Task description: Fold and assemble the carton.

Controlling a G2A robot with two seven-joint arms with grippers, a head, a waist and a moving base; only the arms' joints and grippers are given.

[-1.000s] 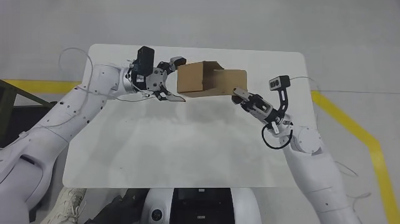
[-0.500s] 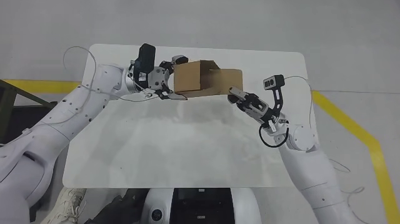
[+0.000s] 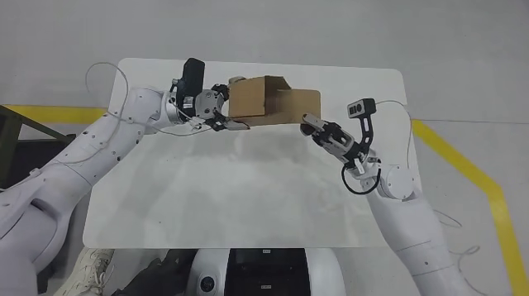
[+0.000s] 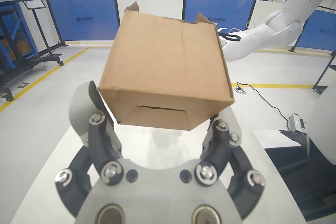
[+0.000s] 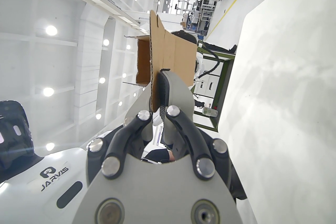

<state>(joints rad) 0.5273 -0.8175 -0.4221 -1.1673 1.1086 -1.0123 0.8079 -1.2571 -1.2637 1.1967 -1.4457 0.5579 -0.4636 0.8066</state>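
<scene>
Carton (image 3: 263,102) hangs on its side over the far half of the white surface (image 3: 248,205), long axis running arm to arm. It looks lifted clear, with a faint shadow below it.

Tube is squared up. The end facing the left arm is folded shut with a tab slot (image 4: 161,110) in it. The other end is open, flaps loose.

Left gripper (image 4: 157,107) sits right at the closed end, fingers (image 4: 90,104) spread wide. The carton's bottom corners sit between the two pads, touching or nearly so (can't confirm any real squeeze). My read: it's there as a backstop, or lining up to take that end.

Right gripper (image 5: 157,83) is at the open end, fingers (image 5: 164,89) clamped together on the edge of one long flap (image 5: 173,51). The corrugated edge runs straight between the pads and the box body hangs beyond the tips. Probably the grip carrying the weight, and it keeps that flap under control for folding.

Thin-flap grip is the weak point: box could swing or the flap could crease.
</scene>
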